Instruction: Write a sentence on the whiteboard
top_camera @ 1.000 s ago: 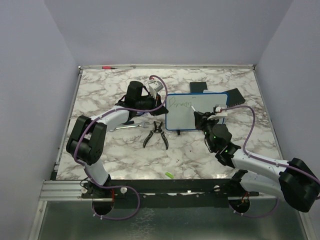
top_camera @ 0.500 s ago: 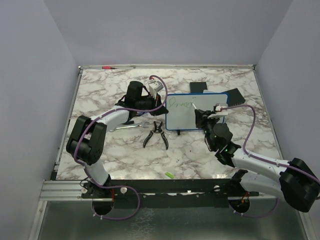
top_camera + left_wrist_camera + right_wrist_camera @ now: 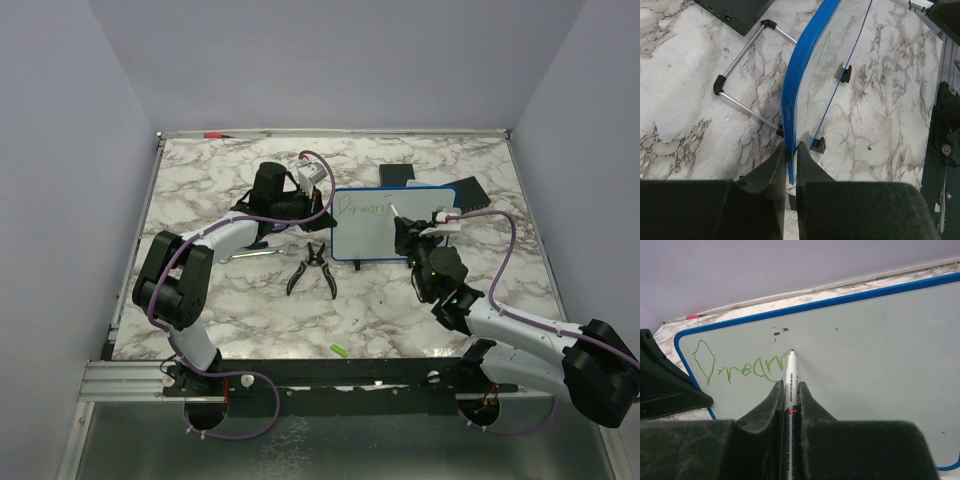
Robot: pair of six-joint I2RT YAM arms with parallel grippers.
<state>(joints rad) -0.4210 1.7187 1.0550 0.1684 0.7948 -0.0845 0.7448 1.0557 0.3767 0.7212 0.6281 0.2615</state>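
Big picture first: on the marble table [image 3: 230,310] the whiteboard [image 3: 370,238] stands right of centre, toward the far half, raised on its small black feet. The left gripper [image 3: 791,150] is pinched tight on the blue frame at the board's left edge, bracing it. The right gripper [image 3: 789,387] is clamped on a white marker [image 3: 790,374], and the tip is at the board just past the last green letter, touching as far as I can tell. The sentence [image 3: 745,367] is one word for now, something like "Dream", up in the top left, so I judge the writing barely begun. To do this well: light, even pressure, small strokes, and a firm left hold so the board can't skid or rock. As for room, there's plenty of blank white right of the word and below it for a second line, but the word rides close under the top frame, so strokes should stay low. The pliers [image 3: 312,268] lie just off the near-left corner and the black pads [image 3: 468,192] beyond the far-right corner; neither blocks the pen
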